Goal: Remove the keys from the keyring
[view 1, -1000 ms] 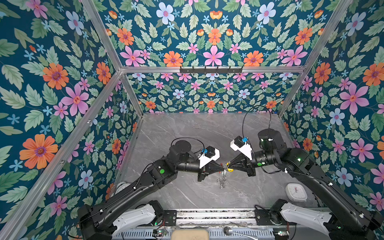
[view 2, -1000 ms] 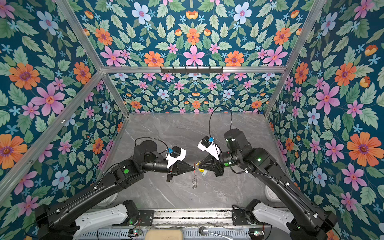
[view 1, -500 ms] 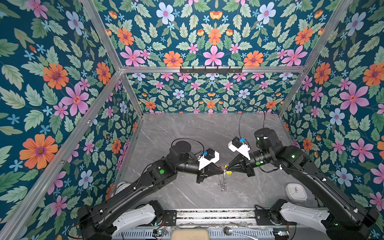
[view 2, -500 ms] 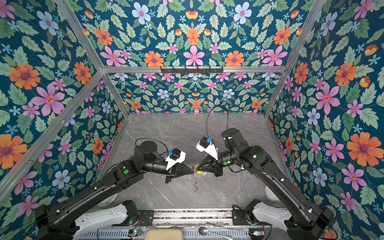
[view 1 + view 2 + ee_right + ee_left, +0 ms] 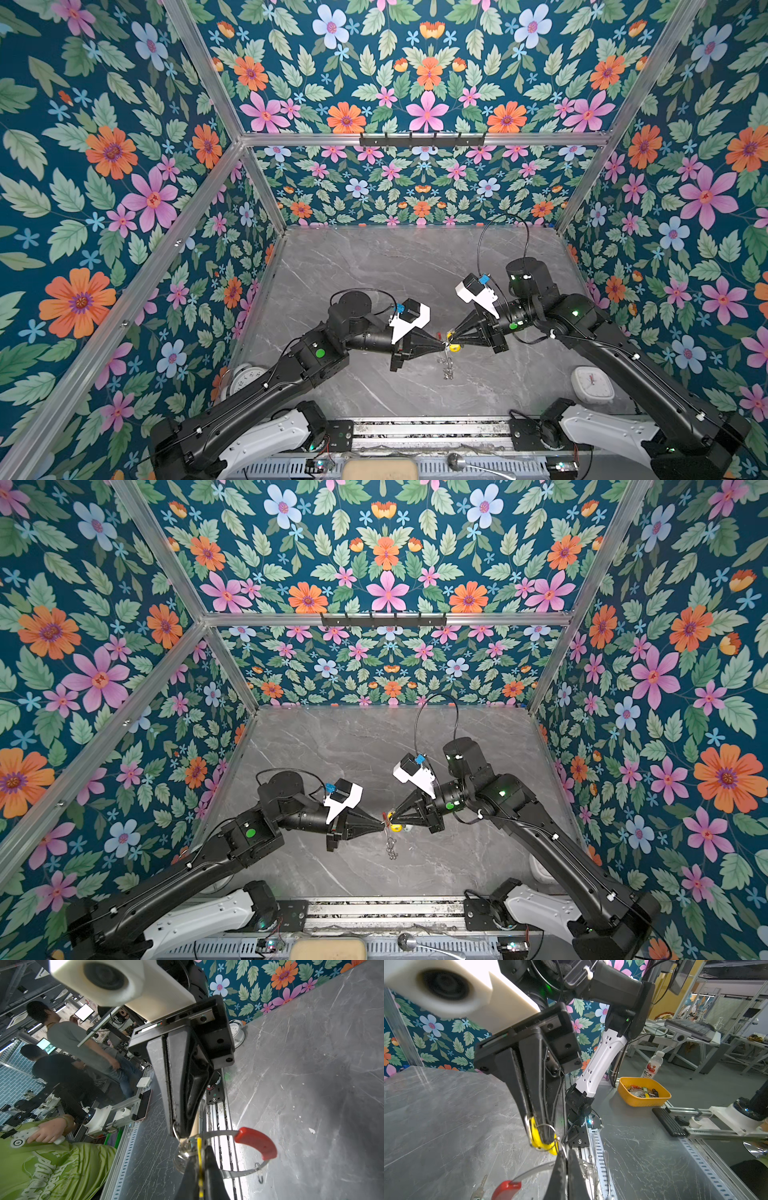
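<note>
Keyring (image 5: 257,1145) aloft; left hand (image 5: 440,343) clamps ring (image 5: 174,1129) (right hand (image 5: 451,333): yellow tag (image 5: 535,1134)).

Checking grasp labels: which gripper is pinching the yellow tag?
The right gripper: the yellow tag sits between its closed fingers. The left gripper is closed on a thin wire ring instead.

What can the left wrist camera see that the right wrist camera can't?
Only the left wrist view shows an orange tub of bits, a drink bottle and a silver key by the keyring. Only the right wrist view shows a round white clock and people outside. Both show the keyring's red section, the right gripper shut on the yellow tag, and the left gripper shut on a wire ring.
</note>
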`<state>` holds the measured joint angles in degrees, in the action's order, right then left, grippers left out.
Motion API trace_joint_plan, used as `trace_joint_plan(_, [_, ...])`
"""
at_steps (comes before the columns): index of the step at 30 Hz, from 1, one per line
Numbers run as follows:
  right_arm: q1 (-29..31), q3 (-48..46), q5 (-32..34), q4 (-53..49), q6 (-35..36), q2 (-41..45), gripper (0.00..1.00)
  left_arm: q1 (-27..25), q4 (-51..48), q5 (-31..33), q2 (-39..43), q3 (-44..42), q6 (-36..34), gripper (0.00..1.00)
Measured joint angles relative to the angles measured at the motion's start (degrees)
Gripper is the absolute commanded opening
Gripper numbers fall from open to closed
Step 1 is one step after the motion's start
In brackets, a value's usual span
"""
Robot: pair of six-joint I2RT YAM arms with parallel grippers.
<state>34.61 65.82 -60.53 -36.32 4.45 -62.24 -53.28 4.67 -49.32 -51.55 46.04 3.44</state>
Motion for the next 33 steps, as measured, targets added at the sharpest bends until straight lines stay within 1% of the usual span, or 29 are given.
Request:
trace_joint_plan(7, [-0.1, -3.8, 0.7, 6.2, -3.1, 2.2, 0.0, 0.0, 8.4, 3.3, 2.5, -4.3, 4.0, 0.0])
trace_joint_plan(9, [-0.1, -4.9, 1.3, 7.9, -4.2, 3.1, 0.0, 0.0, 10.0, 4.5, 2.7, -5.0, 4.0, 0.0])
trace_joint_plan(20, [-0.2, -12.8, 8.2, 19.5, -11.4, 8.7, 0.0, 0.7, 20.0, 12.3, 3.0, -9.8, 7.2, 0.0])
trace_joint_plan(25, [0.0, -16.1, 11.1, 24.7, -14.9, 11.0, 0.0, 3.2, 27.3, 11.7, 1.0, -12.0, 10.1, 0.0])
trace_joint_plan(29, [1.2, -18.0, 14.9, 28.1, -16.5, 11.3, 0.0, 6.8, 35.4, 8.3, -2.2, -13.8, 14.4, 0.0])
trace_joint_plan(33, [2.4, -18.9, 17.6, 30.1, -17.5, 11.0, 0.0, 8.2, 42.0, 4.8, -5.4, -14.0, 18.6, 0.0])
